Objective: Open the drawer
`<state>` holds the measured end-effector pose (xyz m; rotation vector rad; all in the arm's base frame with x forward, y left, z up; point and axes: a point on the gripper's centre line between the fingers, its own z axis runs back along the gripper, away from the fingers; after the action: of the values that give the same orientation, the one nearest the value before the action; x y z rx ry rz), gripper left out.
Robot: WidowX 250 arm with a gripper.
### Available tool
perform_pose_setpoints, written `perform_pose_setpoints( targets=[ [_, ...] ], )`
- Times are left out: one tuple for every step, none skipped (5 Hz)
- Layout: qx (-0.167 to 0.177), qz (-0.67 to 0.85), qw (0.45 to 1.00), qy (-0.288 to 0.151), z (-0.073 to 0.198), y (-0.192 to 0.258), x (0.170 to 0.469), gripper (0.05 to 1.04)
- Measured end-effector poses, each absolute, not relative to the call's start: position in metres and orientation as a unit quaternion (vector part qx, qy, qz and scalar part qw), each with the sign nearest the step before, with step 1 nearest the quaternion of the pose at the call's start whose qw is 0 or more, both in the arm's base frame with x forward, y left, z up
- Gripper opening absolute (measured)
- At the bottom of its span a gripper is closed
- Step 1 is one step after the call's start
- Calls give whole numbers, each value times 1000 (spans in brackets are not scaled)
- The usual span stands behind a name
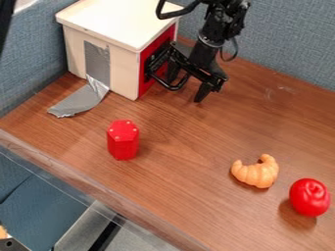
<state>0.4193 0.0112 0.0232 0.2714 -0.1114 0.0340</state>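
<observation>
Brown tabletop (190, 147), end effector (187, 87) at the white box's (121, 22) red drawer front (157, 45).

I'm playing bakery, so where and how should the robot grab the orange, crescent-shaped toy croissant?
Probably by the middle of the croissant, coming from above, pinching between its inner hollow and outer curve. It lies flat, thickest in the middle, with narrower ends.

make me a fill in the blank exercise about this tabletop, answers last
The white box has a ____ panel facing the black gripper.
Silver tape runs from the box down onto the brown wooden ____.
The curved orange ____ lies between the red hexagonal block and the round glossy red toy.

Missing words: red; table; croissant
</observation>
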Motion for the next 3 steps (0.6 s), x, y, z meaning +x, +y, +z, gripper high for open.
perform_pose_setpoints(
  targets=[
    [136,18,989,-63,27,11,425,664],
    [137,21,989,-57,19,15,424,359],
    [134,31,989,-57,17,16,423,167]
  ],
)
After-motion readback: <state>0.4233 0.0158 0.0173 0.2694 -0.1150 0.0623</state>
